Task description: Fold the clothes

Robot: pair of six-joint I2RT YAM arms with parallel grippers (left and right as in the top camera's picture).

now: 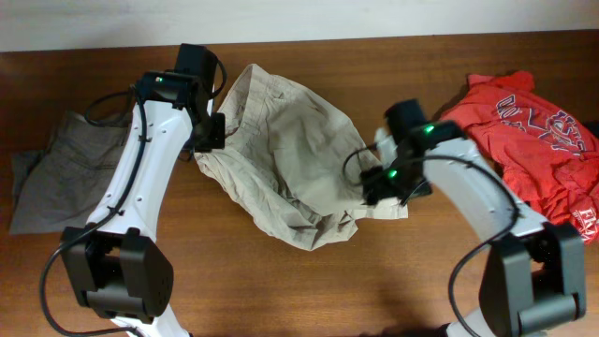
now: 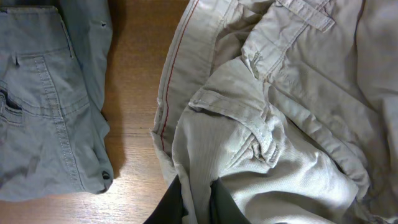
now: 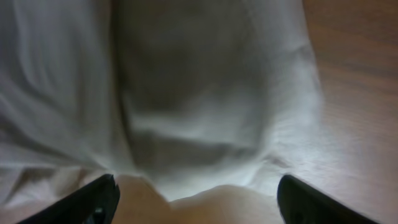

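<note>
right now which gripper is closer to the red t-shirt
Right. The right gripper sits at the beige shorts' edge nearest the red t-shirt; the left gripper sits at their opposite edge.

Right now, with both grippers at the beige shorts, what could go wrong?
The left gripper pinches only a thin fold of the beige shorts, so it may slip on a pull. The right gripper stands open over crumpled cloth and may catch several layers. The grey shorts lie close by and could get dragged.

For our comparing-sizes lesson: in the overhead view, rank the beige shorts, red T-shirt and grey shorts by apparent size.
beige shorts
red T-shirt, cropped by the frame
grey shorts, partly hidden
</note>
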